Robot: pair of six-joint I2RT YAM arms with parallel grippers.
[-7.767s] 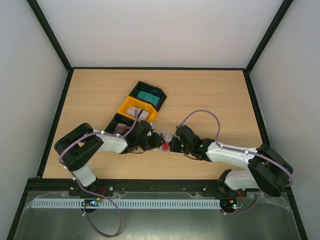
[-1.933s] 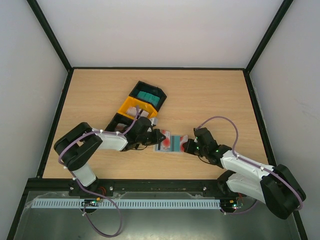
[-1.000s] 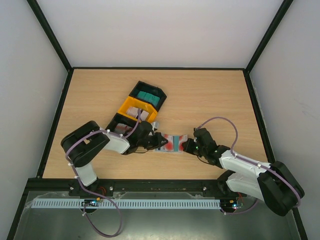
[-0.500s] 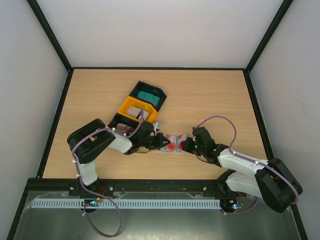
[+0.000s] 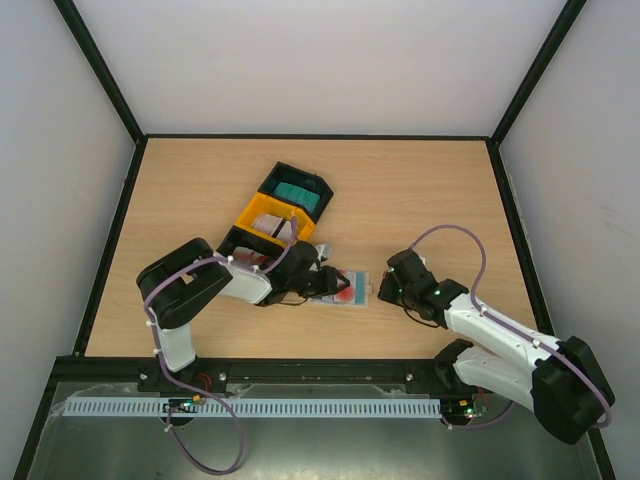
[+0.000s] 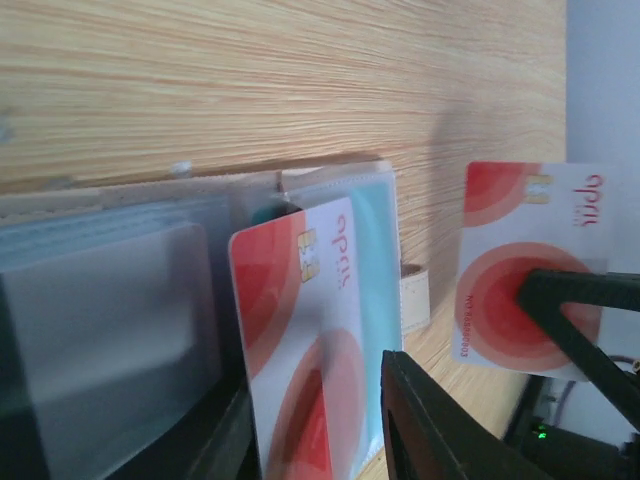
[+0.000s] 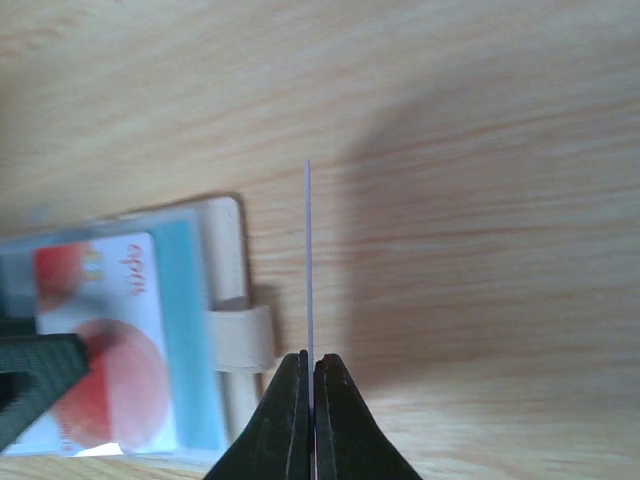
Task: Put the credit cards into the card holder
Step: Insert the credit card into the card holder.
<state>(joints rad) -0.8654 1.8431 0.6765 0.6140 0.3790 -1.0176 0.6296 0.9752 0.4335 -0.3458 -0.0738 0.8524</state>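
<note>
Holder (image 7: 232, 270) is laid open at front-centre of table (image 5: 430, 190). Trays (image 5: 280, 205) are close at left-rear, with bare board right and behind. Right gripper (image 7: 309, 358) is clamped on a red card (image 7: 308, 250), held on edge just beside tab (image 7: 245, 335). Left gripper (image 5: 325, 283) fingers are slightly parted, straddling a second red card (image 6: 300, 320) on the holder.

Left arm (image 5: 235, 285) folded low, forearm reaching rightward, left end effector (image 5: 326, 284) with fingers slightly parted, right arm (image 5: 490, 325) stretched low to the left, right end effector (image 7: 309, 368) pinched tight on a credit card (image 7: 308, 250) held on edge, the two tips facing, near each other
</note>
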